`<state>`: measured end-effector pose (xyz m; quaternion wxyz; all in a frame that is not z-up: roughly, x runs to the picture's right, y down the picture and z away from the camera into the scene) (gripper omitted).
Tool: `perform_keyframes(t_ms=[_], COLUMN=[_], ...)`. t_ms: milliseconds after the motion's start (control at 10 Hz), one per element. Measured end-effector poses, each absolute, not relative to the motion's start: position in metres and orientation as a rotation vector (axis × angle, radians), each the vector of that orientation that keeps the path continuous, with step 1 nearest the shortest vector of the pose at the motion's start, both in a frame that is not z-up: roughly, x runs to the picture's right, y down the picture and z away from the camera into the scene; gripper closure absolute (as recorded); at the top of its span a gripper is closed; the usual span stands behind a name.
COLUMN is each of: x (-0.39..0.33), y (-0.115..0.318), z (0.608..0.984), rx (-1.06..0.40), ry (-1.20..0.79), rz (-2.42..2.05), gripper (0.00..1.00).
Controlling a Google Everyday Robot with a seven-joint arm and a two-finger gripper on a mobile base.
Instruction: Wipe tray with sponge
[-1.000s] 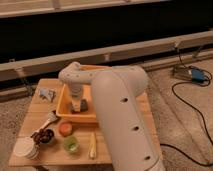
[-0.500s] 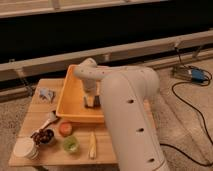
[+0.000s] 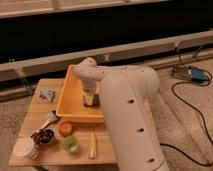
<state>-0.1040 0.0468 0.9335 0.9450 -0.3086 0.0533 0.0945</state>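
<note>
A yellow tray (image 3: pixel 70 107) sits on the wooden table (image 3: pixel 35 112). A small grey sponge (image 3: pixel 90 100) lies on the tray's floor toward its right side. My white arm reaches down from the lower right into the tray, and my gripper (image 3: pixel 90 95) points straight down onto the sponge, pressing it against the tray.
On the table left of the tray lies a grey crumpled object (image 3: pixel 46 94). In front of the tray are a white spoon (image 3: pixel 49 120), a dark bowl (image 3: pixel 43 136), stacked white cups (image 3: pixel 25 148), an orange cup (image 3: pixel 65 129), a green cup (image 3: pixel 71 144) and a yellow banana-like item (image 3: pixel 92 145). Cables (image 3: pixel 192 75) lie on the floor at right.
My gripper and the sponge have moved from the tray's left-middle toward its right side, and the arm has swung right with them.
</note>
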Motion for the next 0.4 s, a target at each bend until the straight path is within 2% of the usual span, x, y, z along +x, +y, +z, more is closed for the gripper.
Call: perform_keyframes(t_ms=[300,400], x=[-0.1161,-0.1168], y=[0.0456,0.0455], z=[0.9303,0.9302], rx=[-0.621,-0.620], ry=[0.066,0.066], rz=[0.164,0.164], gripper=[1.00,0.96])
